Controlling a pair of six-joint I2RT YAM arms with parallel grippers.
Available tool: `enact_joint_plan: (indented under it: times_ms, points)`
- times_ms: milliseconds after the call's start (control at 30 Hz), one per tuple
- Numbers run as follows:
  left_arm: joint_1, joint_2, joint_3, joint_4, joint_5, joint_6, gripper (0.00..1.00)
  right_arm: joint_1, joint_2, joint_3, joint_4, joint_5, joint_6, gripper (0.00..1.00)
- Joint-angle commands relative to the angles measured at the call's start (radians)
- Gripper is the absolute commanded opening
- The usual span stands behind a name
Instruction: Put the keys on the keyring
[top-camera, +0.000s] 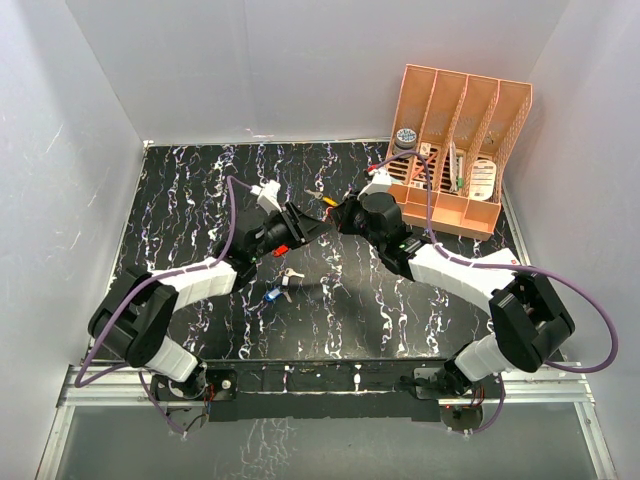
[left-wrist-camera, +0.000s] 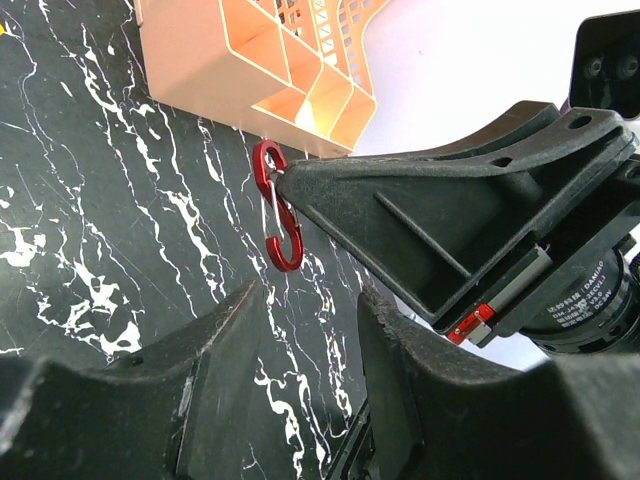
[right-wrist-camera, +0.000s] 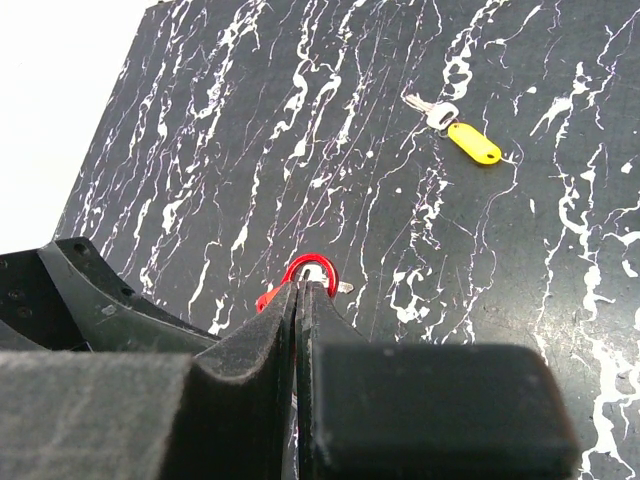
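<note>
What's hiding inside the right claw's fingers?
The red keyring, pinched in the shut right gripper. Its hooked ends stick out. The pinched bit is covered by the fingers.

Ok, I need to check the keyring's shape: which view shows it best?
Left wrist: the whole keyring shows, pinched by the right gripper. Right wrist shows only its top loop above the shut fingers; in top external I can only faintly make it out.

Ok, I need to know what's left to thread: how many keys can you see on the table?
3. A yellow-tagged key lies farthest back; a white key and a blue key lie close together nearer the front. More may be hidden.
</note>
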Motion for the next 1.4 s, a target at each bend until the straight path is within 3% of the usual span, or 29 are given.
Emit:
enact_joint_plan:
  times_ms: [0, 333, 1033, 1167, 1300, 1367]
  points:
    - [-0.010, 0.006, 0.043, 0.049, 0.004, -0.002, 0.40, -0.005, -0.045, -0.003, 0.050, -0.013, 0.008, 0.00]
    - [-0.010, 0.031, 0.054, 0.059, -0.011, 0.004, 0.30, -0.004, -0.055, -0.007, 0.046, -0.020, 0.009, 0.00]
    - [-0.012, 0.076, 0.069, 0.107, -0.022, -0.003, 0.23, -0.004, -0.074, -0.021, 0.033, -0.032, 0.012, 0.00]
    - [-0.010, 0.078, 0.070, 0.114, -0.024, -0.005, 0.16, -0.004, -0.070, -0.021, 0.030, -0.036, 0.014, 0.00]
    - [-0.011, 0.081, 0.069, 0.118, -0.024, -0.006, 0.00, -0.004, -0.068, -0.021, 0.027, -0.039, 0.014, 0.00]
    - [-0.011, 0.081, 0.068, 0.116, -0.026, -0.007, 0.00, -0.004, -0.067, -0.020, 0.022, -0.036, 0.013, 0.00]
